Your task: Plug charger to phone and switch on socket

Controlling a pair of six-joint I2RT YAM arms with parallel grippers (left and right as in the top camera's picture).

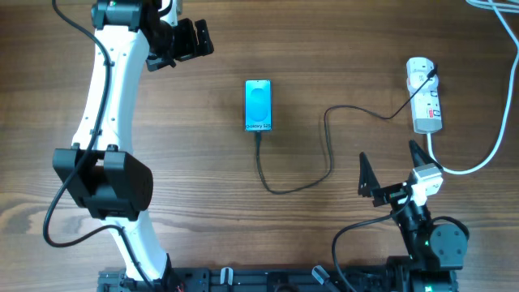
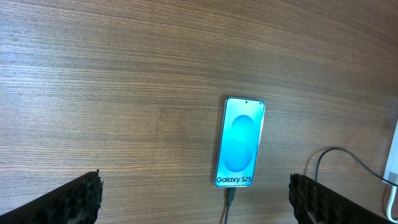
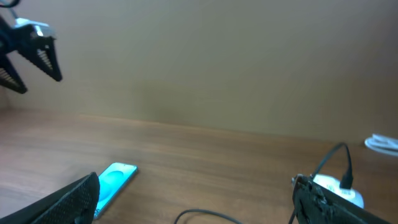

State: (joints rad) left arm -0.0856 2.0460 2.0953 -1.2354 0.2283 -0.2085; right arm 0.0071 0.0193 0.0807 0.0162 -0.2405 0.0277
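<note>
Lower right of overhead: right hand (image 1: 392, 166), fingers spread wide, empty, one tip near lower end of socket (image 1: 425, 97), not touching. Above that, mid-frame: charger (image 1: 328, 138) slack on desk (image 1: 243, 235), looped below phone (image 1: 258, 105), one end at phone's bottom edge by black text strip, other end up at socket's top. Phone flat, screen up, lit cyan, centre of frame. Socket at rt side, white cord (image 1: 486, 158) curving off toward rt edge. Switch pos: can't tell. Upper left: left hand (image 1: 204, 39), wide too, empty, well apart from phone.
</note>
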